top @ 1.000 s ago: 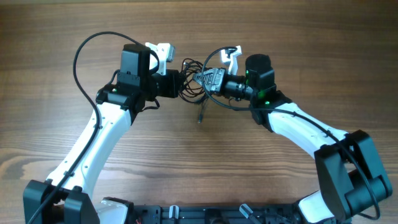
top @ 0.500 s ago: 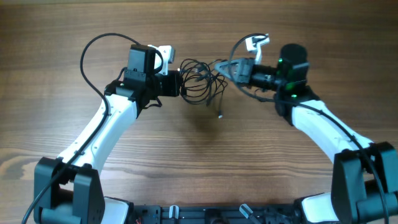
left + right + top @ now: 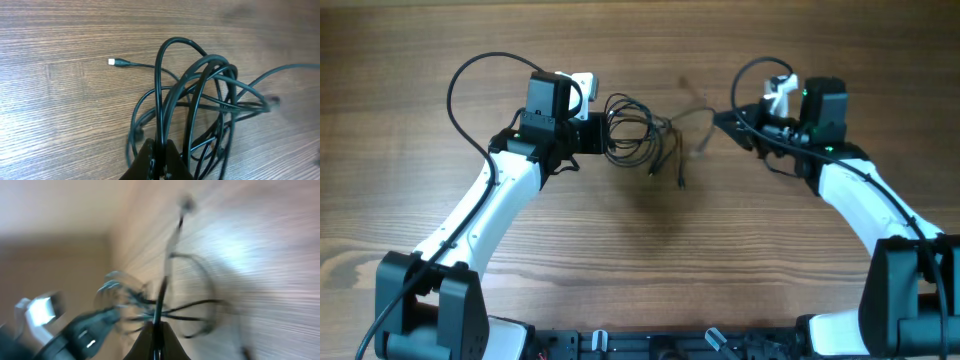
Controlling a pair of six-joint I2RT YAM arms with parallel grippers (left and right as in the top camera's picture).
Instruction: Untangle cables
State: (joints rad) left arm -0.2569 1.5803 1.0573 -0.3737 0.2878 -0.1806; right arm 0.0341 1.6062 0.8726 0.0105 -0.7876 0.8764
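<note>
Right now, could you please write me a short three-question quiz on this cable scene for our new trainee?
1. True or false: the left end effector is shut on the tangle of thin black flexible cables.
2. The right end effector grips: A) one strand of those cables; B) a white cup; C) nothing.
3. In the left wrist view, what colour is the small connector tip lying on the brown wooden table?
Key: 1 true; 2 A; 3 white.
</note>
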